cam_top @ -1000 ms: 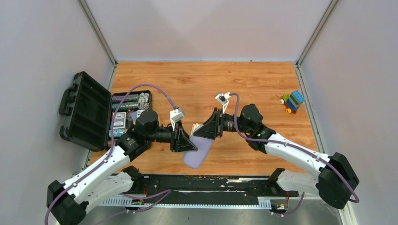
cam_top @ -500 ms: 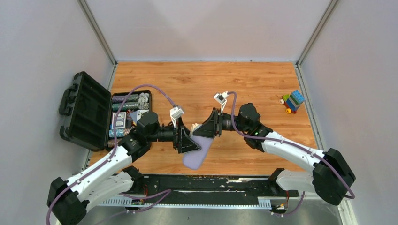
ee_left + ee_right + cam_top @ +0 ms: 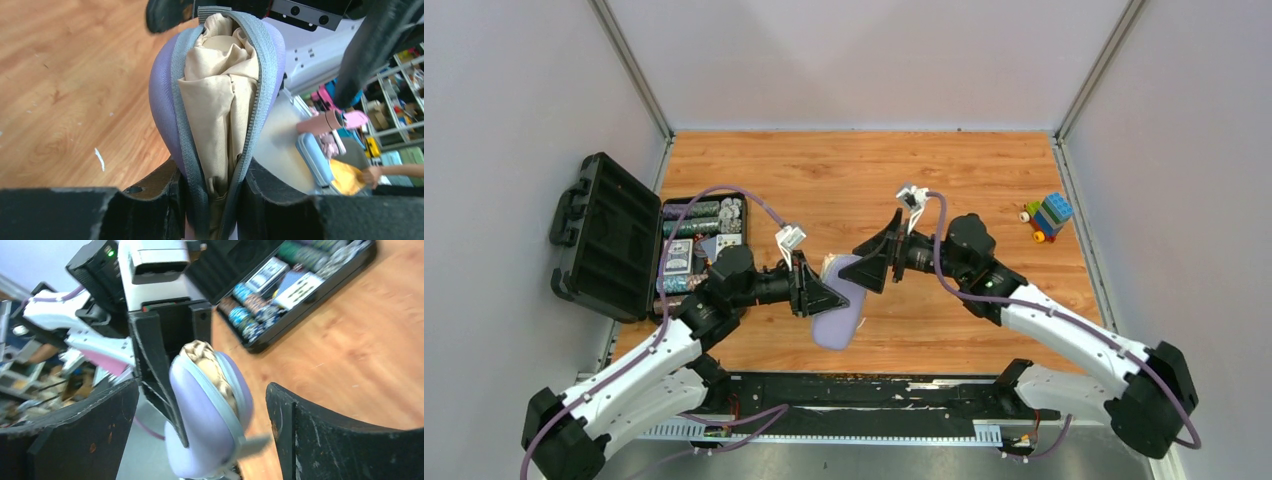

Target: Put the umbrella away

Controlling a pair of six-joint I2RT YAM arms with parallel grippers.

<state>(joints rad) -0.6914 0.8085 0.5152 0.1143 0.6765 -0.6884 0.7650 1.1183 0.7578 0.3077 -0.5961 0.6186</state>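
The left gripper [image 3: 212,187] is clamped on the lower part of a lilac case [image 3: 162,95], one black finger [image 3: 150,195] pressed to each side of it. It holds the case off the table, the open end pointing up and away from the arm. The case's grey zipper [image 3: 260,75] is undone along the edge that faces the left wrist camera, and the two halves gape there. The umbrella [image 3: 220,95] sits inside the case, its beige fabric folded and bunched, filling the gap and bulging a little at the top end. No shaft or handle shows.

The right gripper [image 3: 210,432] faces the case from the other side. Its jaws stand wide apart with the case's upper end between them, and the right wrist view shows a clear gap on both sides, so it touches nothing. From above, the two grippers meet tip to tip over the case [image 3: 836,315].

Left of the case, a black box [image 3: 694,245] lies open on the wooden table [image 3: 874,170], with poker chips and cards inside and its lid [image 3: 604,235] tipped back. Well to the right of the case stands a small toy of coloured blocks [image 3: 1049,215].
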